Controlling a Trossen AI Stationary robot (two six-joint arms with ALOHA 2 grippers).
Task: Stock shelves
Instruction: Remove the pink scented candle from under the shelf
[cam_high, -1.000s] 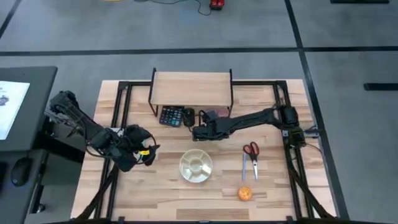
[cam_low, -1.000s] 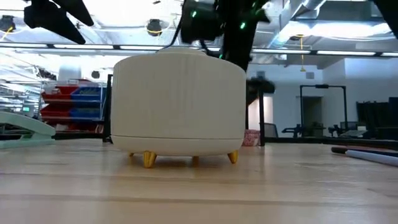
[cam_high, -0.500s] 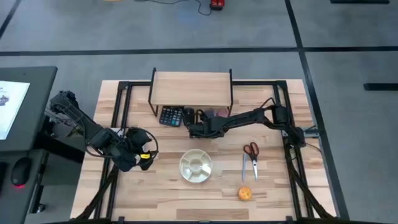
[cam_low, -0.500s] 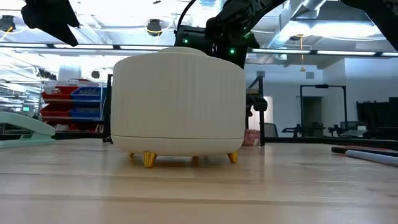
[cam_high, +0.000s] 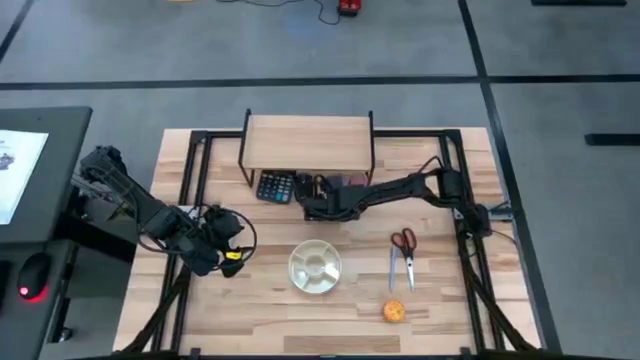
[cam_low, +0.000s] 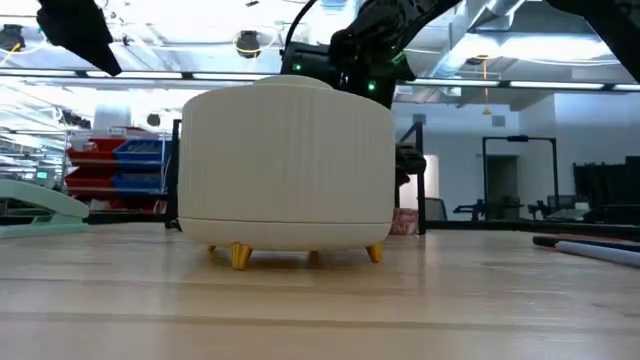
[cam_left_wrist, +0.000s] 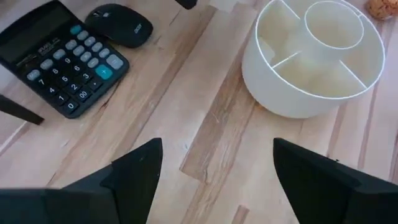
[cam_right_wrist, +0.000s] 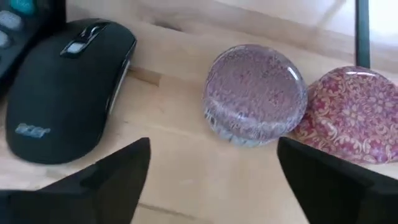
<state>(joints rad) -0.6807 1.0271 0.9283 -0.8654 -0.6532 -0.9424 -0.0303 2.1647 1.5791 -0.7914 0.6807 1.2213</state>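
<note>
High view: the shelf, a light-wood plank on thin black legs, stands at the 12 o'clock edge of the desk. Beneath its front edge lie a black calculator and a black mouse, with a clear glass paperweight and a red patterned paperweight just beside them, the two touching in the right wrist view. The right end effector reaches in from 3 o'clock to the shelf's front, its fingers spread open and empty before the mouse and the clear paperweight. The left end effector hovers at 9 o'clock, open and empty, facing a white divided bowl at the desk's centre. Red-handled scissors lie at 3 o'clock of the bowl, and an orange-brown round object sits near the 6 o'clock edge.
</note>
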